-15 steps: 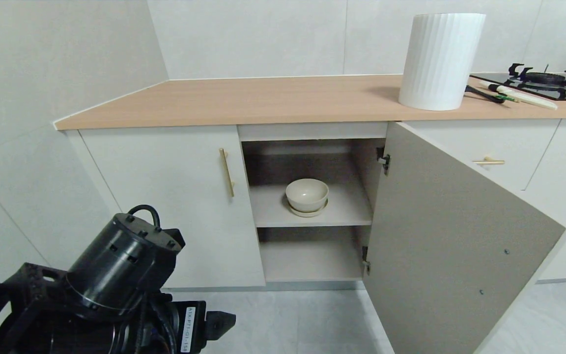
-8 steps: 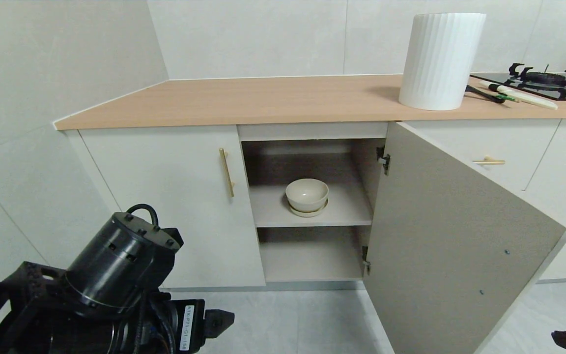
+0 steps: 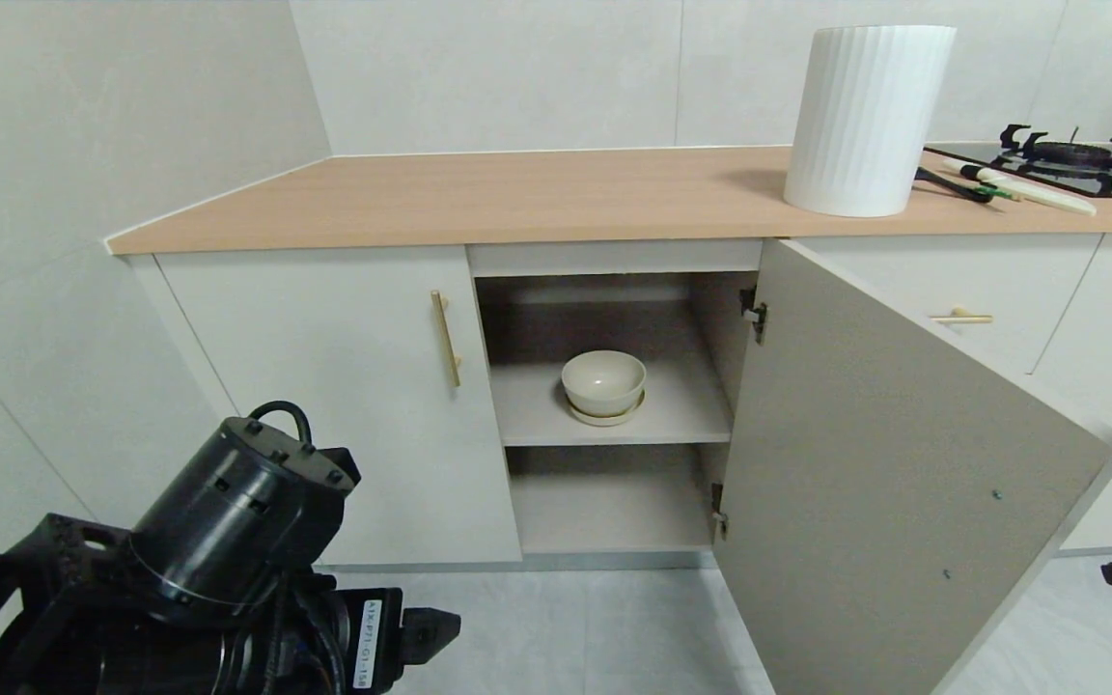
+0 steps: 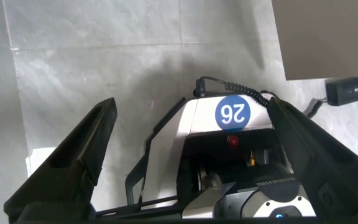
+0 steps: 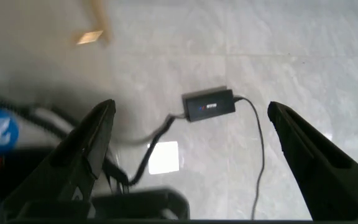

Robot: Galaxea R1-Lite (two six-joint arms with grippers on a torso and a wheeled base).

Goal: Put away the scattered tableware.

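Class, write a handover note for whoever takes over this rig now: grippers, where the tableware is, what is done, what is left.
Left gripper: open, empty. Right gripper: open, empty.
Bowl sits on a plate on the cabinet's upper shelf; door open.
Done: bowl and plate stored.
Left: shut the door.

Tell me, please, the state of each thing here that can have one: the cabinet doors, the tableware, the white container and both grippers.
right cabinet door: open, swung wide.
left cabinet door: shut.
bowl: upright, resting on the plate.
plate: flat on the upper shelf, under the bowl.
white container: upright on the countertop.
left gripper: open, holding nothing.
right gripper: open, holding nothing.
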